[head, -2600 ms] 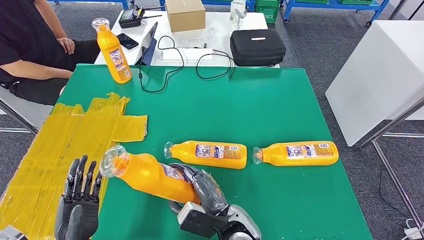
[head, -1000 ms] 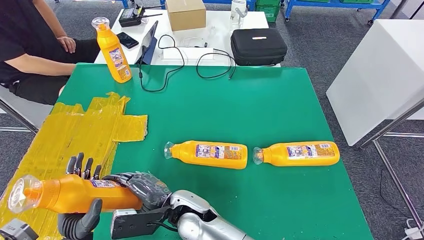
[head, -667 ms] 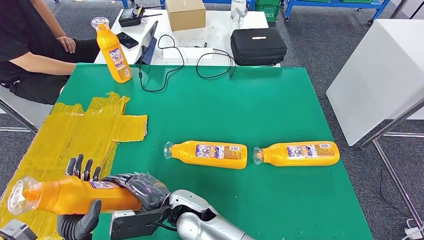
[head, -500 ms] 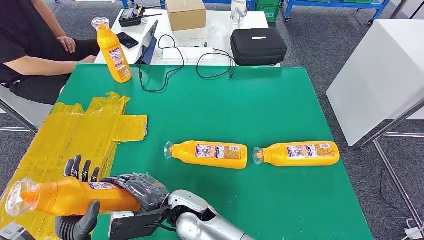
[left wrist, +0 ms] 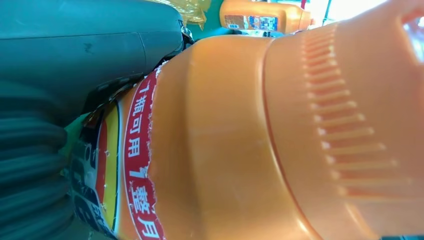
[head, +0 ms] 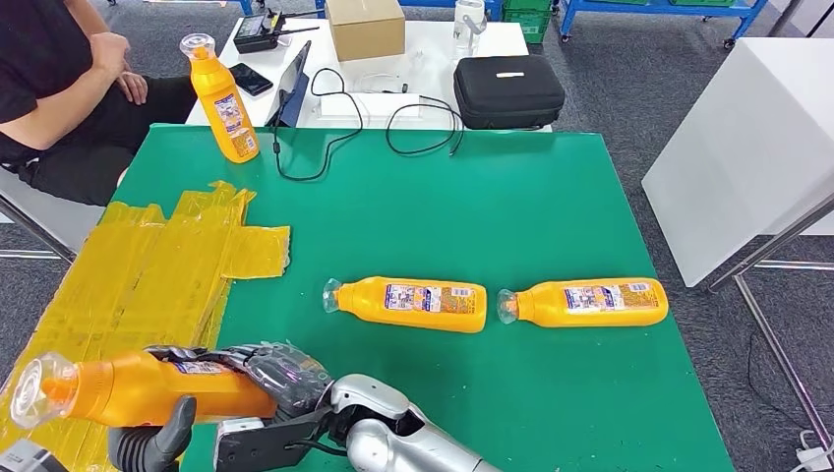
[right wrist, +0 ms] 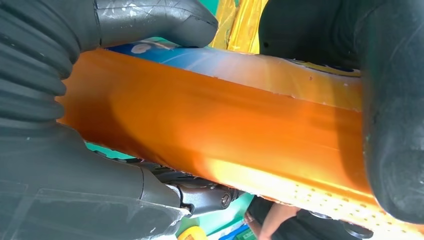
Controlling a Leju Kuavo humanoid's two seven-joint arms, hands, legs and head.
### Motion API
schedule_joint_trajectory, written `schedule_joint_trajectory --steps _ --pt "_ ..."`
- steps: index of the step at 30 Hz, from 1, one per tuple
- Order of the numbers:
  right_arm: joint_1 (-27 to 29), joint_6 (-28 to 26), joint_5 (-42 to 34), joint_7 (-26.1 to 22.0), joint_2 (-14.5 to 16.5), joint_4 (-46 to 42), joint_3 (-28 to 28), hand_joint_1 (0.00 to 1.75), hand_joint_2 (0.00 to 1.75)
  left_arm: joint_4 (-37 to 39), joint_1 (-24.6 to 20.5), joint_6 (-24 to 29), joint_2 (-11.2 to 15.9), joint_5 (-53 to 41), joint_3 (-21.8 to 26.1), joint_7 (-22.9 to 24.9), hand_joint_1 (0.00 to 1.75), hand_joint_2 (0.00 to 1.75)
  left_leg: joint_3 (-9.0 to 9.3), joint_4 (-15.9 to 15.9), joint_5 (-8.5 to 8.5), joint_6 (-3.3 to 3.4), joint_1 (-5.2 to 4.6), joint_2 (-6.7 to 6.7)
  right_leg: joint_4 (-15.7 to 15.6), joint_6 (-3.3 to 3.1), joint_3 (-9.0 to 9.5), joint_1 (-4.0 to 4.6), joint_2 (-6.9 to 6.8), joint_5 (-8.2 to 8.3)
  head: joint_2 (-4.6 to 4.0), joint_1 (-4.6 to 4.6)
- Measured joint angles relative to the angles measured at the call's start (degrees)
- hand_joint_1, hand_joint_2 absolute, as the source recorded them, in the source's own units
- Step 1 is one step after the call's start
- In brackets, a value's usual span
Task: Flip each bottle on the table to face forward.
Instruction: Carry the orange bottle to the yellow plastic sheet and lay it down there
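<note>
Held bottle [head: 148, 388]: orange, clear cap, lying sideways above the yellow tape patch [head: 148, 270], cap pointing away from the right hand [head: 270, 372]. Right hand: fingers wrapped over the label end. Left hand [head: 148, 442]: thumb up against the bottle's near side, fingers curled over its far side; both hands hold it.

Middle bottle [head: 408, 303]: lying on the green table [head: 492, 197], beyond the right fingers, apart from them. Next bottle [head: 582, 302]: lying cap-to-base just beside it.

Upright bottle [head: 221, 98]: far table corner, well apart.

Person [head: 59, 88]: seated past that corner. Black case [head: 506, 90], cardboard box [head: 364, 27], cables [head: 393, 123]: on white table behind.
</note>
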Motion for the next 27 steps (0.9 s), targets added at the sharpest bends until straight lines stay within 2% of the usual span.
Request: schedule_joint_trajectory --steps 6,7,10,11,15,21,27 --pt "0.0 0.0 0.2 0.0 0.0 0.1 -0.2 1.75 1.75 0.2 -0.1 -0.2 0.0 0.0 0.0 -0.1 1.75 1.75 0.00 0.0 0.00 0.00 0.00 0.00 0.0 0.00 0.00 0.00 0.00 0.00 0.00 0.01" --pt "0.0 0.0 0.3 0.0 0.0 0.1 -0.3 1.68 1.75 0.3 -0.2 -0.2 0.0 0.0 0.0 -0.1 1.75 1.75 0.00 0.0 0.00 0.00 0.00 0.00 0.0 0.00 0.00 0.00 0.00 0.00 0.00 0.01" --pt "0.2 -0.7 1.0 0.1 0.0 0.2 -0.5 0.41 1.75 0.4 -0.4 -0.2 0.0 0.0 0.0 -0.2 1.75 1.75 0.00 0.0 0.00 0.00 0.00 0.00 0.0 0.00 0.00 0.00 0.00 0.00 0.00 0.01" --pt "0.3 -1.6 2.0 0.5 0.0 0.1 -0.6 0.03 1.75 0.4 -0.4 0.0 0.0 -0.1 0.0 -0.3 1.75 1.75 0.00 0.0 0.00 0.00 0.00 0.00 0.0 0.00 0.00 0.00 0.00 0.00 0.00 0.00" --pt "1.0 -6.9 6.5 4.1 -0.4 -1.9 -0.4 0.00 0.00 0.2 -0.6 2.2 0.0 -2.7 -0.1 -1.5 1.75 1.75 0.00 0.0 0.00 0.00 0.00 0.00 0.0 0.00 -0.03 0.00 0.00 0.00 0.00 -0.01" --pt "6.0 -9.5 7.0 5.7 -3.7 -10.4 -4.1 0.00 0.00 -1.8 -1.0 8.9 -0.2 -10.5 0.7 -3.6 1.75 1.75 -0.06 0.0 -0.02 -0.01 -0.01 0.01 0.0 0.01 -0.11 -0.01 0.00 0.00 0.00 -0.02" --pt "11.6 -9.5 7.1 5.0 -6.6 -18.1 -9.2 0.00 0.00 -3.4 -1.4 11.6 -0.1 -14.7 4.5 -5.2 1.75 1.75 -0.08 0.0 -0.02 -0.01 -0.01 0.02 0.0 0.01 -0.09 0.00 0.00 0.01 0.00 -0.03"
